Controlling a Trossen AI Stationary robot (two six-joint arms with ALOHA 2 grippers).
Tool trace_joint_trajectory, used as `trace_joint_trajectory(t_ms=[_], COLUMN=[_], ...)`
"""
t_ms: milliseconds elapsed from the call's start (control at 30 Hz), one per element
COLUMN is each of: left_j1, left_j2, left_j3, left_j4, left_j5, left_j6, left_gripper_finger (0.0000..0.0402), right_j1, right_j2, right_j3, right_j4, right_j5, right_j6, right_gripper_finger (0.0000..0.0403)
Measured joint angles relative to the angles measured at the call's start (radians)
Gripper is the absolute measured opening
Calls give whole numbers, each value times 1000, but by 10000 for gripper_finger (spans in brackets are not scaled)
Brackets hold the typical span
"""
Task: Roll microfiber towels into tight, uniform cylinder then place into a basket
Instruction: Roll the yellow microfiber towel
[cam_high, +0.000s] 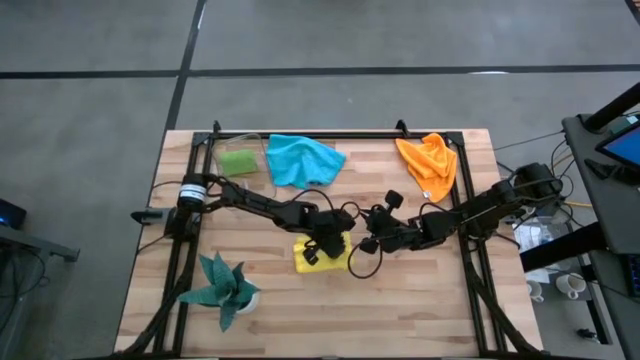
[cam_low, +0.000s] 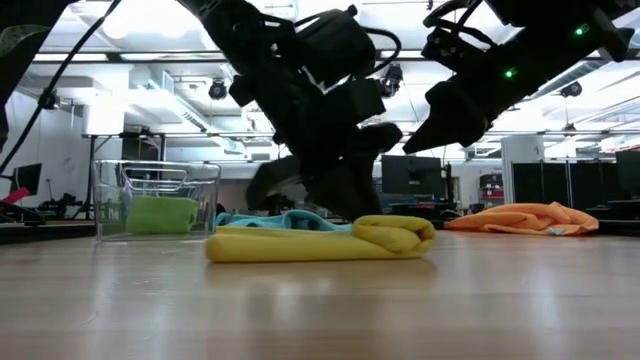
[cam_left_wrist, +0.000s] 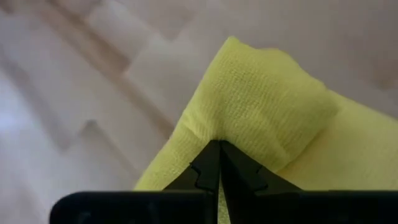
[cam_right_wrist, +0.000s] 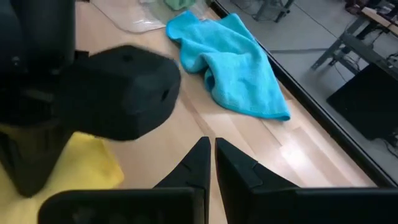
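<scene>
Pressing on the soft, limp yellow microfiber towel (cam_left_wrist: 267, 118) at a raised fold, the left gripper (cam_left_wrist: 219, 163) is fully closed; right gripper (cam_right_wrist: 210, 163) is hovering closed, empty.

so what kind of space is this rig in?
Likely a robotics lab or workshop: bare grey concrete floor around the wooden slat table, open ceiling with strip lights, and dark computer monitors behind it.

High view: straight down, far off, whole worktop (cam_high: 400, 290) in frame. Low view: at worktop level, facing across to the room behind. Left wrist view: pressed close on the yellow towel (cam_left_wrist: 261, 106), looking past its own end effector (cam_left_wrist: 219, 155). Right wrist view: slanted toward the far edge, over the blue towel (cam_right_wrist: 239, 59). All four share the yellow towel.
</scene>
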Motion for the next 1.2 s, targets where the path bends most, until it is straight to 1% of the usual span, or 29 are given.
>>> trace_joint_trajectory(t_ms=[100, 300, 367, 500, 600, 700, 767, 900, 1200], left_j1=[6, 25, 28, 23, -5, -36, -59, -97, -125], left_j2=[0, 0, 0, 0, -1, -2, -3, -24, -92], left_j3=[11, 23, 22, 22, 22, 21, 20, 24, 4], left_j4=[7, 19, 28, 33, 23, 8, 8, 10, 14], left_j5=[-74, -121, -132, -137, -137, -146, -180, -256, -261], left_j6=[66, 150, 152, 83, 25, 21, 20, 19, -104], left_gripper_finger=[0, 0, 0, 0, 0, 0, 0, 0, 0], right_j1=[0, 3, 7, 19, 24, 30, 37, 43, 45], right_j2=[0, -1, -1, -20, -52, -88, -108, -142, -150], right_j3=[0, 1, 1, 1, 1, -5, -14, -30, -45], right_j4=[-10, -18, -18, -53, -110, -142, -161, -166, -167], right_j5=[5, 42, 59, 73, 77, 89, 100, 102, 110], right_j6=[0, 0, -2, -1, 45, 83, 104, 121, 133], right_gripper_finger=[18, 18, 18, 18, 18, 18, 18, 18, 18])
